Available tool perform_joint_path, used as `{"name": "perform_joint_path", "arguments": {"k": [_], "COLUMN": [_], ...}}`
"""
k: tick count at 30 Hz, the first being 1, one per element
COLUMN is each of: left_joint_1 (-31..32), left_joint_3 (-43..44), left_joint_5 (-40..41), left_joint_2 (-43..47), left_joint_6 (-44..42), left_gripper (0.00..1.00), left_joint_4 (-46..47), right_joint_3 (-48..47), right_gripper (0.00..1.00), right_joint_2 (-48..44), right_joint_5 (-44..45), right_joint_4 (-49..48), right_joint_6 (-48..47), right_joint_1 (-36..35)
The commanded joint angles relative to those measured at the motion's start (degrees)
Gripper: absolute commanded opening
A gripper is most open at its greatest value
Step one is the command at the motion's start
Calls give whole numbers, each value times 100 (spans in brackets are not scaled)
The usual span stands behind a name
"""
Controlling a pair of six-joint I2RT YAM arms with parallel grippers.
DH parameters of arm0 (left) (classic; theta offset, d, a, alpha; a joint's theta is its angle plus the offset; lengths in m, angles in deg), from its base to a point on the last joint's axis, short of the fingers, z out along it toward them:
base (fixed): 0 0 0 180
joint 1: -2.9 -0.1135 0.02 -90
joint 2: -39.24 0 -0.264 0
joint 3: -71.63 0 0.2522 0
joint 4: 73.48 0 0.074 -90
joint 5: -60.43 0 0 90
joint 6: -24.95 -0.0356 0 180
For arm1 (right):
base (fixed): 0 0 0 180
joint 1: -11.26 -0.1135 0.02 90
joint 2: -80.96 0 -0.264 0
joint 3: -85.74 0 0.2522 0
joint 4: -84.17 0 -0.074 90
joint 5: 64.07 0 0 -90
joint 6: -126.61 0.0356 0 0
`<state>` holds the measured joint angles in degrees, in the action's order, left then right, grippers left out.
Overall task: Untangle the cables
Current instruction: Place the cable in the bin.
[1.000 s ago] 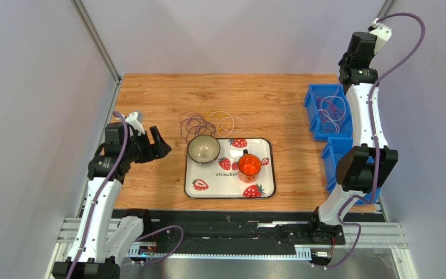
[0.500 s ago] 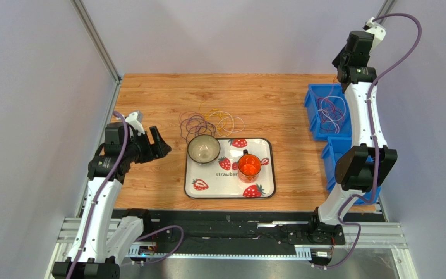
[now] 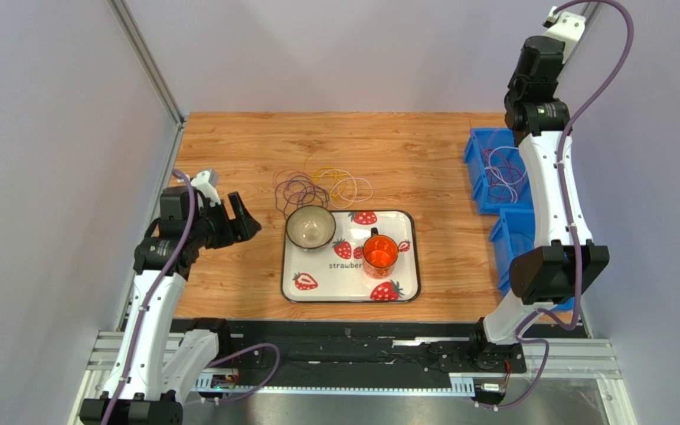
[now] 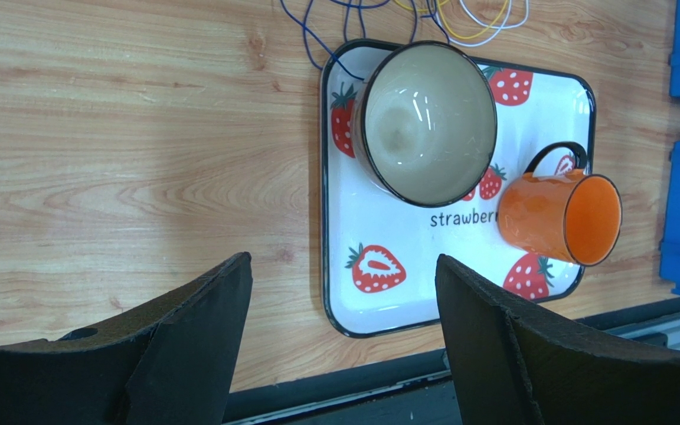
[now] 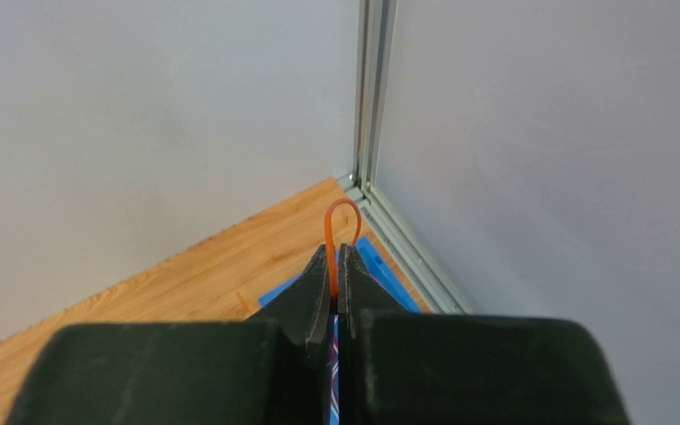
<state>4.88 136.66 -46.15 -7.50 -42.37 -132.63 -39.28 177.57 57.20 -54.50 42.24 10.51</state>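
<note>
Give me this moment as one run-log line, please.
left hand: open, beside tray | right hand: shut on orange cable, high over blue bin | cable pile: behind bowl

The tabletop (image 3: 406,150) is light-brown wood grain. The tray (image 3: 343,283) is white, black-rimmed, printed with red strawberries and black lettering. The bowl (image 3: 310,227) is cream inside with a dark rim. The mug (image 3: 380,252) is orange with a black handle. The cables (image 3: 304,189) are purple, yellow, white and orange. The bins (image 3: 472,164) are blue. One orange cable (image 5: 342,232) shows against the tabletop and a blue bin.
</note>
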Motion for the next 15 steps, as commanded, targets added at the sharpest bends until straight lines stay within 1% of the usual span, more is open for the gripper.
{"name": "perform_joint_path", "arguments": {"k": [1,10,15], "left_joint_1": [31,31,39], "left_joint_3": [6,6,6], "left_joint_5": [-21,-38,-38], "left_joint_2": [42,42,33], "left_joint_6": [-26,-35,-35], "left_gripper": [84,84,84], "left_joint_4": [82,74,74], "right_joint_3": [-211,60,-27], "right_gripper": [0,0,0], "right_joint_2": [-398,-293,-73], "right_joint_5": [573,661,819], "right_joint_4": [-586,-665,-674], "right_joint_6": [-703,-677,-765], "right_joint_1": [-232,-250,-197]}}
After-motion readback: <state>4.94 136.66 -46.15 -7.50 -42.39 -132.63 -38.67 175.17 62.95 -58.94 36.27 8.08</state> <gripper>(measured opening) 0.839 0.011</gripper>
